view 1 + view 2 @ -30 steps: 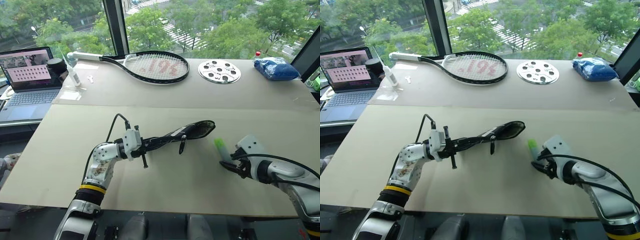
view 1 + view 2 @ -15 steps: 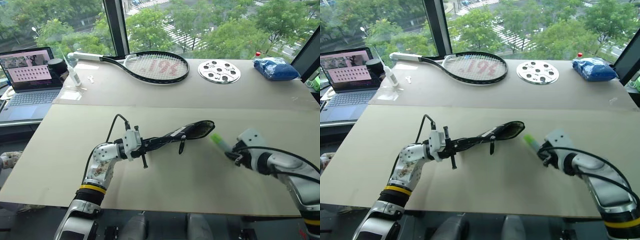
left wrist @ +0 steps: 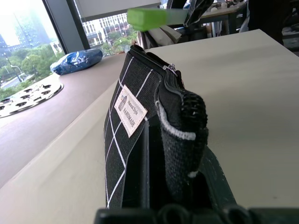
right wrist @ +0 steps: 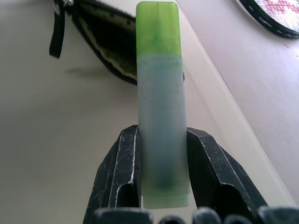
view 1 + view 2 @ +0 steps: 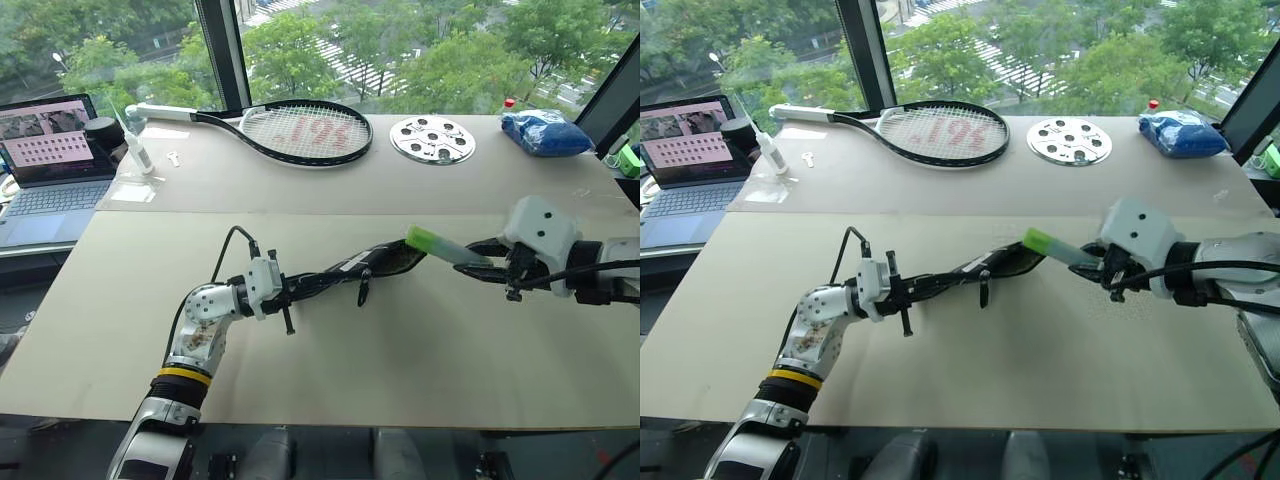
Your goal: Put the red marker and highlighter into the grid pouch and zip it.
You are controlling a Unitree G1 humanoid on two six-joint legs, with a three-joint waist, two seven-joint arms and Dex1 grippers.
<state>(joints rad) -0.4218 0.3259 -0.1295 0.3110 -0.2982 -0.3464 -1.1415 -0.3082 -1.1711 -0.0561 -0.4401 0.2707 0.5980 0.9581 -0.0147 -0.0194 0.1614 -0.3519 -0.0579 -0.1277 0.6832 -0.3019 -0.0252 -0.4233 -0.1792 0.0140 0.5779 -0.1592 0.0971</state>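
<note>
My right claw (image 4: 161, 179) is clamped on the chunky pale green highlighter (image 4: 159, 100), its cap near the open black grid-lined fabric pouch (image 5: 385, 262), which my left claw (image 5: 300, 288) pinches shut on

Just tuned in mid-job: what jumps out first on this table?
The right tool grips the pale green highlighter, cap pointing at the open mouth of the grid pouch. The left tool holds that pouch up off the table by its other end. Behind lies a tennis racket.
</note>
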